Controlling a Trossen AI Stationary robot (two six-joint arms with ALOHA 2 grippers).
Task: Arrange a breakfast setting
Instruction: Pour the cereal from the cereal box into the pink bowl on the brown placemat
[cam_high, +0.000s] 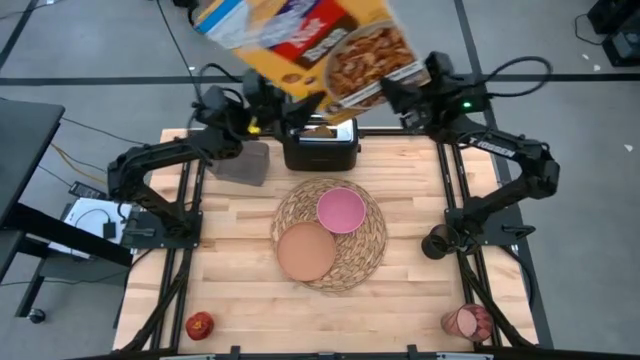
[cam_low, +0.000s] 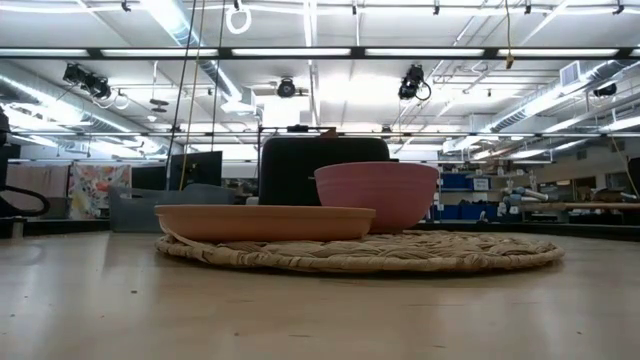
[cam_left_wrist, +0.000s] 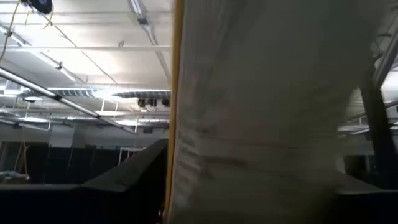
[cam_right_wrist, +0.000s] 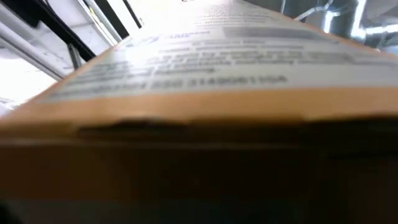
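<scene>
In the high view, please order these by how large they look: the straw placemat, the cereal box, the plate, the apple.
1. Cereal box, though it is held up nearer the camera, so unsure.
2. Straw placemat.
3. Plate.
4. Apple.

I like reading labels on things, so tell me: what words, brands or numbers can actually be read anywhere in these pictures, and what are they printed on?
Cereal box, high view: coloured lettering on its front, too blurred to read.
Cereal box panel, right wrist view: lines of small print and what looks like a row of digits, too smeared to read.
Right arm, high view: a small white marking, too small to read.
Toaster, bowl, plate, placemat: no text visible.
</scene>
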